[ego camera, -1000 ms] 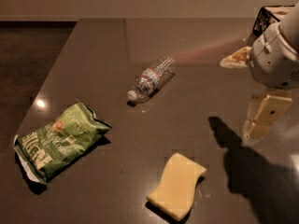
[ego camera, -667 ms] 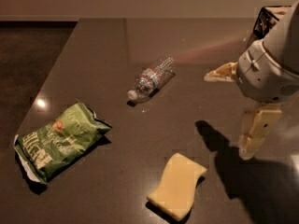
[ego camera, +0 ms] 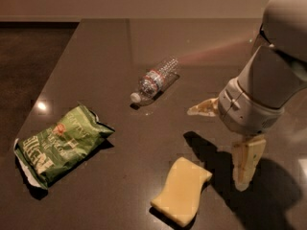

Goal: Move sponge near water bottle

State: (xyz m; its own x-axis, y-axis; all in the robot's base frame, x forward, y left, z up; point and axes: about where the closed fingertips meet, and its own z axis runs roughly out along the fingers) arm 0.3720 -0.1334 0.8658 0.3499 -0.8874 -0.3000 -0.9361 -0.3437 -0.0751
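The gripper [ego camera: 218,145] hangs at the right of the frame with its two cream fingers spread wide, holding nothing. The sponge [ego camera: 182,190] lies just left of it at the lower centre. The water bottle [ego camera: 154,80] lies on its side well apart at upper centre of the dark table [ego camera: 110,47], and a green chip bag [ego camera: 60,143] sits at left.

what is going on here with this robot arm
The robot's gripper hangs open just beside the sponge, holding nothing. The sponge lies flat on the dark table, not yet grasped. The water bottle lies on its side farther back, apart from the sponge, and a green chip bag sits off to the left.
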